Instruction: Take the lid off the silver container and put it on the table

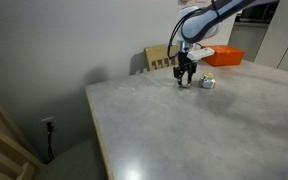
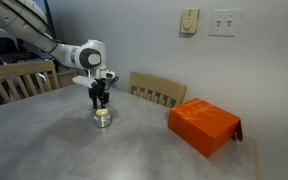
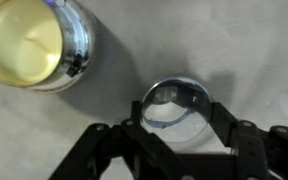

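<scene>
Silver-grey metal lid (image 3: pixel 179 105), off the container (image 3: pixel 29 45) and low over the table (image 3: pixel 134 60), framed between the 2 black fingers (image 3: pixel 132 135) of the gripper (image 3: pixel 179 128). Jaws set about as wide as the lid, close against its rim on both sides. Pinching it or merely flanking it: cannot tell from the wrist view. Equally unclear whether lying flat on the marbled top or a touch above it. Container open close by, pale yellow inside, near the lid but apart from it. Seen in both exterior views (image 2: pixel 103 117) (image 1: pixel 208 83), right by the gripper (image 1: pixel 185 78).

Likely trouble:
- If let go while tilted or not quite down, could roll or skid on the glossy top, perhaps into the container.
- Opening unevenly could drag the lid along with 1 finger.
- Pulling away on a slant could clip the container's rim and nudge or tip it, given the short gap.

Best bet, as a judgement: open wide, then rise straight up.

Room: plenty of bare table on the near side in an exterior view (image 1: pixel 174 130). Orange box (image 2: pixel 204 125) well apart. Wooden chair (image 2: pixel 156 90) behind the far edge, clear of the work. Less room on the chair side, with the table edge nearer there.
</scene>
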`<state>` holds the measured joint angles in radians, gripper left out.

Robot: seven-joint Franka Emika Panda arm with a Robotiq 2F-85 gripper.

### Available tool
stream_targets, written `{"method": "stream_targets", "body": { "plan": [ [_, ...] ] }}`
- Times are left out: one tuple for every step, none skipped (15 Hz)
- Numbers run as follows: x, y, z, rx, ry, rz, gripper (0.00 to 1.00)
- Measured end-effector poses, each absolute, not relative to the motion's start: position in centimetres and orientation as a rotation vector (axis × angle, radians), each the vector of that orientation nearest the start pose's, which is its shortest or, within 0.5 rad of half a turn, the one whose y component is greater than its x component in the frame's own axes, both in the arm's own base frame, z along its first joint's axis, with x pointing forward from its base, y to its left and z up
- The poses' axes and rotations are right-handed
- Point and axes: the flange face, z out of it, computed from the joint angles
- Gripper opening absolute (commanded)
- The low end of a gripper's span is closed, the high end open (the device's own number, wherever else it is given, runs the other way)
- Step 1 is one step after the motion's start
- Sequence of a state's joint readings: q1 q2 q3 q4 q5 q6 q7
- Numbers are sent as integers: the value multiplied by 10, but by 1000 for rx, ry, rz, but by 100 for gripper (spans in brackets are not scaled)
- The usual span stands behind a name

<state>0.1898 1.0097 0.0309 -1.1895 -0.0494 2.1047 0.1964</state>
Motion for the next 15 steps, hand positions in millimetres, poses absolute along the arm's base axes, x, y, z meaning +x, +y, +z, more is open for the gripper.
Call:
{"method": "stream_targets", "body": {
  "plan": [
    [732,156,158,-3171,-62,145,88],
    [731,156,158,-3171,-63,148,88],
    [731,156,158,-3171,-66,152,91],
    [731,156,158,-3171,-67,155,97],
    [731,156,159,-3171,-70,158,100],
    [731,157,159,-3170,-77,157,100],
    [732,157,160,-3169,-92,155,100],
    [733,159,162,-3164,-122,147,100],
    [735,160,167,-3158,-170,128,100],
    [737,161,176,-3152,-219,107,100],
    [740,160,189,-3150,-270,73,100],
    [742,158,206,-3151,-317,35,100],
    [745,155,223,-3151,-354,1,100],
    [746,152,238,-3150,-391,-26,100],
    [747,150,250,-3147,-416,-44,100]
  ]
}}
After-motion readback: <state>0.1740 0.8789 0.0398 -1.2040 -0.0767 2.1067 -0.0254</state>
